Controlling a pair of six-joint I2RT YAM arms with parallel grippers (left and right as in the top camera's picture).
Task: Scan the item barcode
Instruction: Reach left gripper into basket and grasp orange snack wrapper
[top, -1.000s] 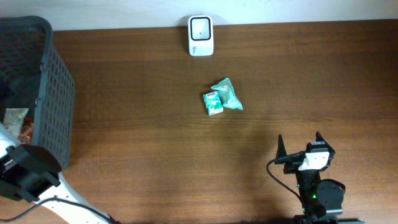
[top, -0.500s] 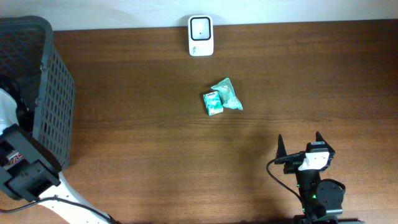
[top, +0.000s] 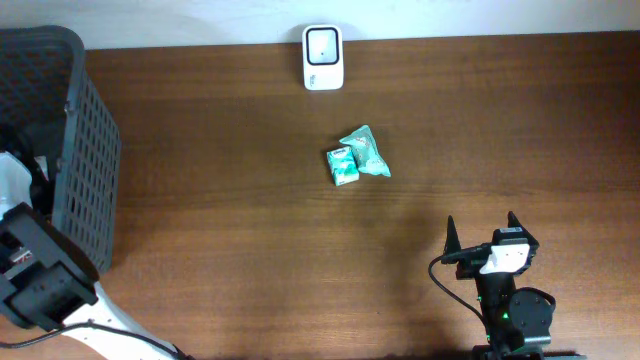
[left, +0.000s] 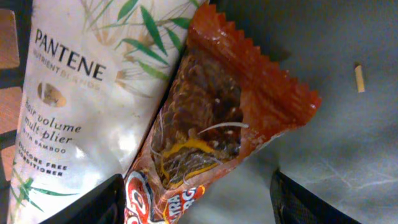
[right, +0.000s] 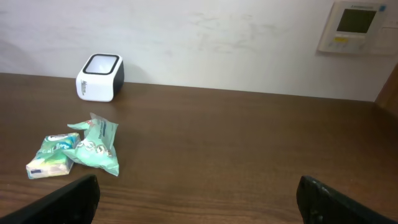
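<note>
An orange snack packet (left: 217, 124) lies partly over a white Pantene pouch (left: 81, 106) on a dark grey surface (left: 348, 143), its lower end between the spread fingers of the left hand (left: 199, 202).

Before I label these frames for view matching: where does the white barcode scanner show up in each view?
Overhead: white barcode scanner at top centre, by the wall.
Left wrist: not in it; only a Pantene pouch and an orange snack packet.
Right wrist: upper left, against the wall.
Shared landmark: the green packets on the table near it, in overhead and right wrist.
</note>
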